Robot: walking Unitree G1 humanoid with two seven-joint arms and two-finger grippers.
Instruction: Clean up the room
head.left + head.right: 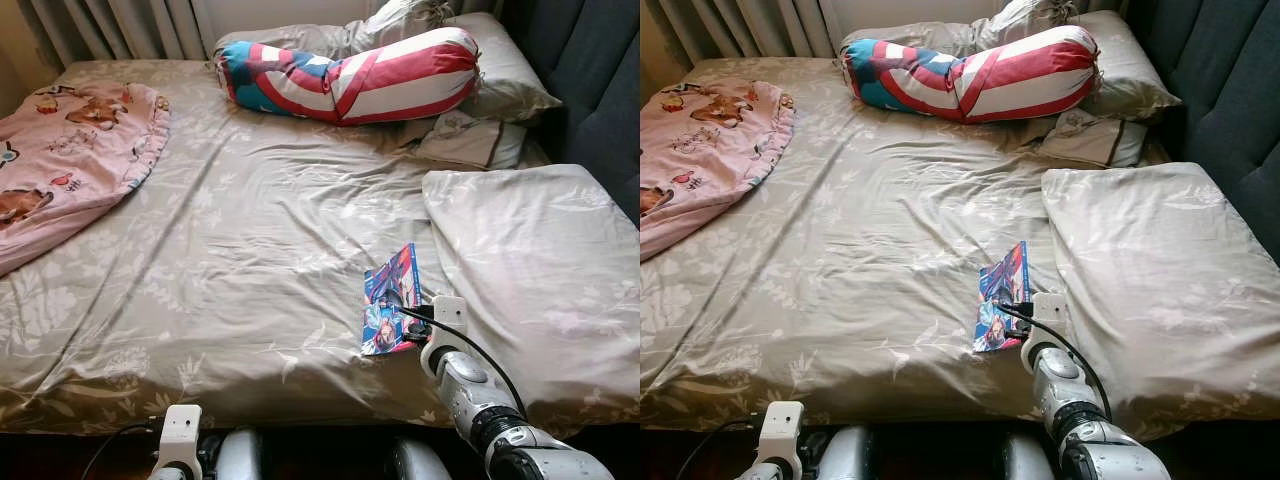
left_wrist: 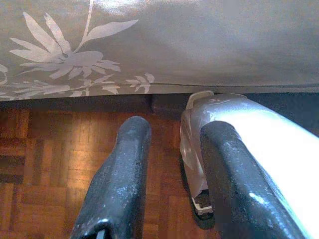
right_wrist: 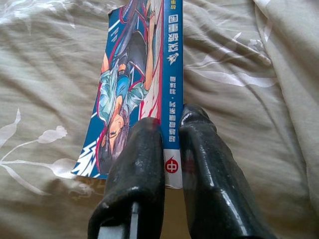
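Right gripper (image 3: 172, 149) pinching book (image 1: 390, 297) by spine, lower centre frame; long axis runs away up bed (image 1: 250, 250); left gripper (image 2: 169, 164) spread, idle

The thin blue paperback comic book (image 3: 144, 64) has a glossy printed paper cover, pinched at its spine by the right gripper (image 3: 172, 139), whose black fingers look smooth and slightly shiny. The beige leaf-patterned bed sheet (image 1: 250, 260) is soft, creased cloth with a faint sheen. The brown parquet wood floor (image 2: 50, 169) is polished. The left gripper (image 2: 172, 159) has slightly shiny black fingers.
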